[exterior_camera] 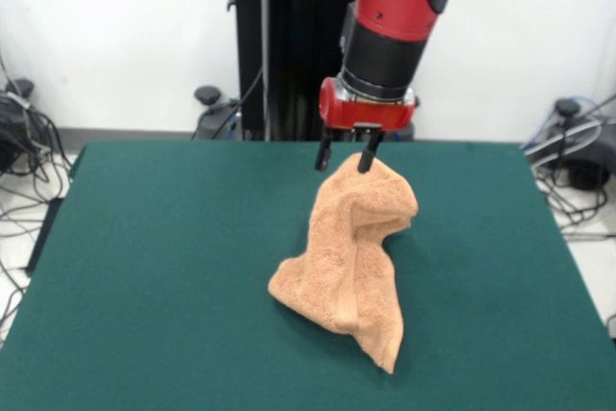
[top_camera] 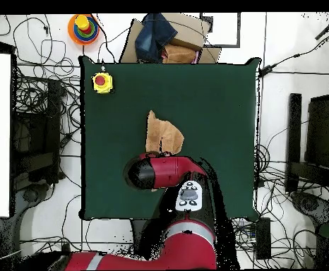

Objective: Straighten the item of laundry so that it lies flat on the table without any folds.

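The light orange-tan towel is bunched and folded, drawn up into a peak near the middle of the dark green table. Its lower part trails on the table toward the front edge. My gripper hangs straight down over the peak, and its black fingers pinch the towel's top edge. In the overhead view the towel shows as a narrow tan shape at the middle of the table. The red arm covers its near end and hides the gripper.
A yellow box with a red button sits on a table corner in the overhead view. Cables and equipment lie on the floor around the table. Clothes on cardboard and a coloured ring toy lie beyond the far edge.
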Robot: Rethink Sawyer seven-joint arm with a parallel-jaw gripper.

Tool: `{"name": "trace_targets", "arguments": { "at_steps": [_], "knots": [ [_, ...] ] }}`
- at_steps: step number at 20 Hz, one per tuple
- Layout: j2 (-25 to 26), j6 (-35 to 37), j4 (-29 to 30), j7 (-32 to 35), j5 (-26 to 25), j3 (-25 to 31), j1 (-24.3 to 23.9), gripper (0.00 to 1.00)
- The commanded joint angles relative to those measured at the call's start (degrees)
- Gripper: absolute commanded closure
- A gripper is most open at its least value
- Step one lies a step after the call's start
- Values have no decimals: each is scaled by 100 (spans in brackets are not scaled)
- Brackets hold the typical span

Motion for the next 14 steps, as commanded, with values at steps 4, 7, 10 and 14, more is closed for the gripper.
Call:
{"name": "trace_targets", "arguments": {
  "at_steps": [4, 7, 10, 14],
  "knots": [
    [355, -100, 65, 887, 154, 607, 12, 0],
    [376, -173, 72, 1063, 206, 447, 166, 0],
    [406, -256, 44, 1230, 259, 280, 354, 0],
    [669, -491, -139, 1306, 292, 231, 464, 0]
  ]
}}
